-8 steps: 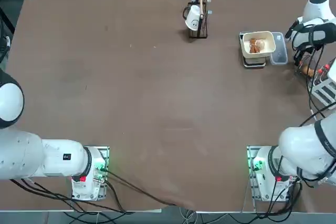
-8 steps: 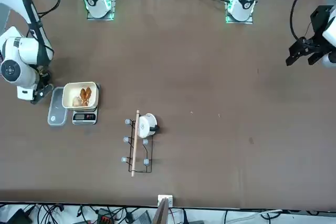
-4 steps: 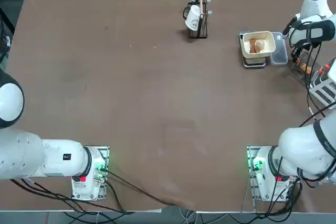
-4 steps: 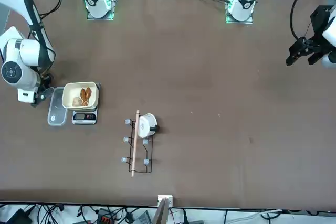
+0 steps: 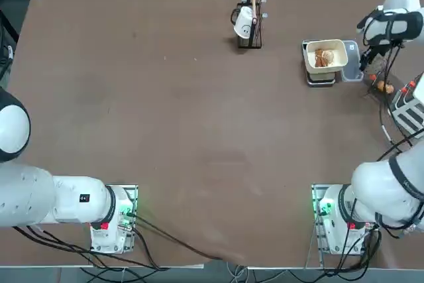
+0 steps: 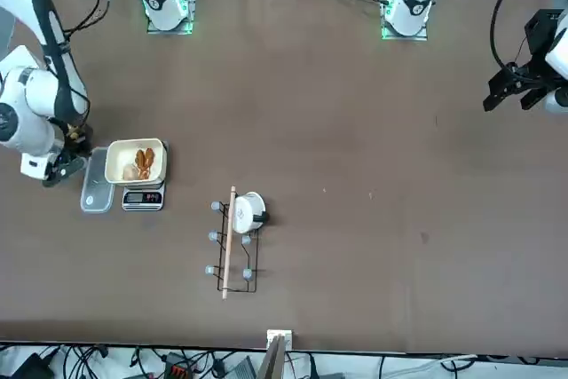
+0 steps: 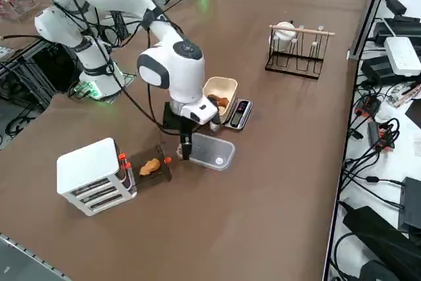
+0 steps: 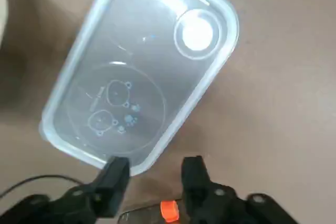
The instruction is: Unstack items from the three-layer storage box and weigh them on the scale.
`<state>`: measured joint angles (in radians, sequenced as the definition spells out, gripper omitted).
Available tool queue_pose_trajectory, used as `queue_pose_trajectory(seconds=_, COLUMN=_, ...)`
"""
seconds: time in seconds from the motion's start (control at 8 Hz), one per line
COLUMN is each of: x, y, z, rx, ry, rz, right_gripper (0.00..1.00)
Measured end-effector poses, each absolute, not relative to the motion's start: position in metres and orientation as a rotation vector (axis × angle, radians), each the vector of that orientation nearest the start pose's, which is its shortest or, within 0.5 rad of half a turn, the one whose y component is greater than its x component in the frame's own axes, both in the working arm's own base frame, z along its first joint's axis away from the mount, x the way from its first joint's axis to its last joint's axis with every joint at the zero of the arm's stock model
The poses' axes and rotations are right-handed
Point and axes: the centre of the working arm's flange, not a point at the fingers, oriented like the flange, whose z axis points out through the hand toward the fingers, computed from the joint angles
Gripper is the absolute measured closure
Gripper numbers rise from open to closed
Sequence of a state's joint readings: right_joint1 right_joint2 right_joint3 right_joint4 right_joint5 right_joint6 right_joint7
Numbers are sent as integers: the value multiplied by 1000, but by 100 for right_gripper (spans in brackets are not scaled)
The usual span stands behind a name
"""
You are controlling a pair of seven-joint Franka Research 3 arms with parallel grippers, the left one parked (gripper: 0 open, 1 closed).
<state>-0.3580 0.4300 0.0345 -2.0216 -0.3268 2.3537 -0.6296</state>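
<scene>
My right gripper [image 7: 184, 149] hangs open and empty just above the table. It is between the clear lid [image 8: 136, 72] and a pulled-out dark drawer [image 7: 152, 166] of the white three-layer storage box [image 7: 92, 174]. One tan item [image 7: 150, 166] lies on that drawer, also visible from above [image 5: 384, 87]. Several reddish-brown and tan items [image 5: 323, 57] sit in the cream bowl [image 7: 220, 87] on the scale [image 7: 240, 113]. In the wrist view both fingers [image 8: 113, 174] stand apart at the lid's near edge, with an orange drawer knob [image 8: 167, 211] below them.
A black wire rack [image 5: 250, 21] with a white cup [image 5: 243, 23] and a wooden rod stands at the far middle of the table. The clear lid [image 5: 352, 64] lies flat next to the scale. Cables trail beside the storage box [image 5: 411, 114].
My right gripper has opened and moved off the drawer toward the clear lid. The tan item still lies on the drawer; the bowl's contents look the same.
</scene>
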Motion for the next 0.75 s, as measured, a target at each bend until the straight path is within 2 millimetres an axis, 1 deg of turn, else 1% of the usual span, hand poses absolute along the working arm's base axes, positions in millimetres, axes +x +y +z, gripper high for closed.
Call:
queue_pose_trajectory(seconds=0.12, x=562, y=-193, z=237, rx=-3135, ry=-870, rz=354, right_gripper=17)
queue_pose_trajectory(seconds=0.25, x=563, y=-199, z=254, rx=-3097, ry=-907, rz=448, right_gripper=3)
queue_pose_trajectory(seconds=0.38, x=564, y=-207, z=273, rx=-3055, ry=-970, rz=504, right_gripper=7)
queue_pose_trajectory(seconds=0.5, x=559, y=-221, z=282, rx=-3033, ry=-995, rz=532, right_gripper=12)
queue_pose_trajectory(seconds=0.62, x=548, y=-237, z=280, rx=-3014, ry=-992, rz=561, right_gripper=12)
queue_pose_trajectory(seconds=0.75, x=535, y=-251, z=271, rx=-3004, ry=-991, rz=603, right_gripper=19)
